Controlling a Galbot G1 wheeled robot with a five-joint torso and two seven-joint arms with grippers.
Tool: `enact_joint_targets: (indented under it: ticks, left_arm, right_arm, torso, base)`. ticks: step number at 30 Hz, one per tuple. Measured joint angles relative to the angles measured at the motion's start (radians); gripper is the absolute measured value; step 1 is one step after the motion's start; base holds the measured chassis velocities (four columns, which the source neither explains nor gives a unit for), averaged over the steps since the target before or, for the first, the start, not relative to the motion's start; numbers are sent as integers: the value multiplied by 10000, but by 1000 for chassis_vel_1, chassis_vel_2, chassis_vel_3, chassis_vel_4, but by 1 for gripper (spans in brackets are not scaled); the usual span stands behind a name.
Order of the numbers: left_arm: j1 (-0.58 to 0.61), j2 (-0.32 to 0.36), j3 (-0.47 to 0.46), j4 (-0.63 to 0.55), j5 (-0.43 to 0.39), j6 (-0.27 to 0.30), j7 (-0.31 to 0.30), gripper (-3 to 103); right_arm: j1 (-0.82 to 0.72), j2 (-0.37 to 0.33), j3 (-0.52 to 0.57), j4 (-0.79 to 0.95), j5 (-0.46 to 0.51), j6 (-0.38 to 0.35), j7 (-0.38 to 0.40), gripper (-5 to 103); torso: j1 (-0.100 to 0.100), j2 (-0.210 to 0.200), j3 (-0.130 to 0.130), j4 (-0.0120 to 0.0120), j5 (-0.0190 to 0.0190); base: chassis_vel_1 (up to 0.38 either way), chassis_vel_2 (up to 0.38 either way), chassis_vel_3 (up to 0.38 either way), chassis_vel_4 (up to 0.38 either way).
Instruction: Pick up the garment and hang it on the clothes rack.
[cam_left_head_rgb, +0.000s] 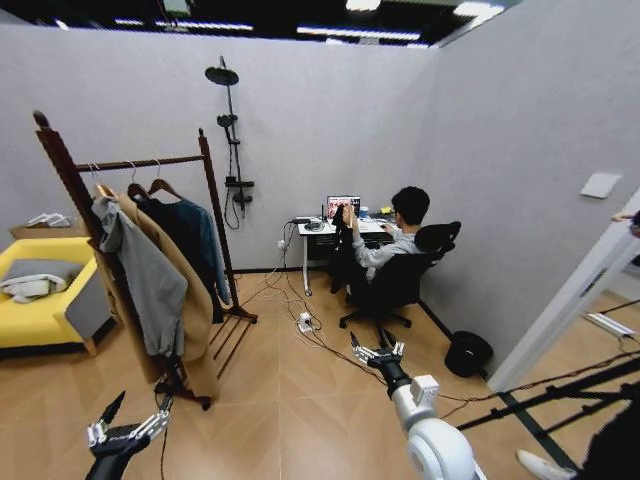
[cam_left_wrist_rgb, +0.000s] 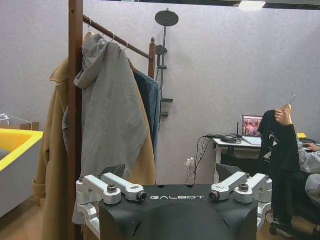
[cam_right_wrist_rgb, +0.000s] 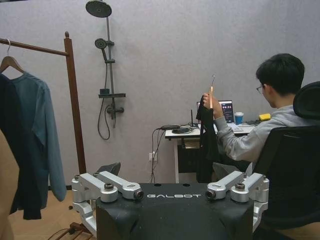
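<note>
While the left gripper (cam_left_head_rgb: 128, 425) hangs spread and empty just before the rack's (cam_left_head_rgb: 150, 163) slatted base, the teal garment (cam_left_head_rgb: 208, 245) hangs on the rack's bar at its far end, behind a grey jacket (cam_left_head_rgb: 140, 275) and tan coat (cam_left_head_rgb: 195, 330). Well right of the rack, the right gripper (cam_left_head_rgb: 377, 352) hovers wide apart, holding nothing.

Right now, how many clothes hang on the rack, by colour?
Grey jacket: 1
Tan coat: 1
Black garment: 1
Teal top: 1
Total on the clothes rack: 4
</note>
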Motion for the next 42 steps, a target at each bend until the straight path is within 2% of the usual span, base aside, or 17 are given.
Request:
enact_joint_targets:
  ticks: [2, 6, 9, 18, 31, 42]
  left_arm:
    - [0, 0, 1, 0, 0, 0, 4, 100]
    - [1, 0, 1, 0, 0, 0, 2, 100]
    - [2, -1, 1, 0, 0, 0, 2, 100]
    - [-3, 0, 1, 0, 0, 0, 2, 100]
    - [0, 0, 1, 0, 0, 0, 2, 100]
    - [1, -1, 1, 0, 0, 0, 1, 100]
  right_arm:
    - [-3, -3, -4, -17, 0, 2, -3, 100]
    - [67, -29, -42, -58, 40, 81, -10, 100]
    - [116, -54, -47, -100, 43, 120, -63, 100]
    - [168, -12, -166, -215, -14, 371, -142, 100]
    - [73, -24, -188, -24, -207, 176, -139, 100]
    - [107, -26, -207, -34, -207, 169, -127, 100]
  torso:
    - [-2, 1, -1, -4, 9]
    - [-6, 3, -2, 4, 2]
    - [-11, 6, -3, -1, 2]
    - [7, -4, 3, -2, 2]
    - [0, -1, 0, -3, 2]
    - [-6, 3, -2, -1, 0]
  base:
    - [246, -194, -188, 229]
    - [195, -180, -150, 241]
    - [139, -86, -112, 131]
    - [8, -8, -4, 9]
    - [16, -16, -20, 17]
    - [121, -135, -118, 124]
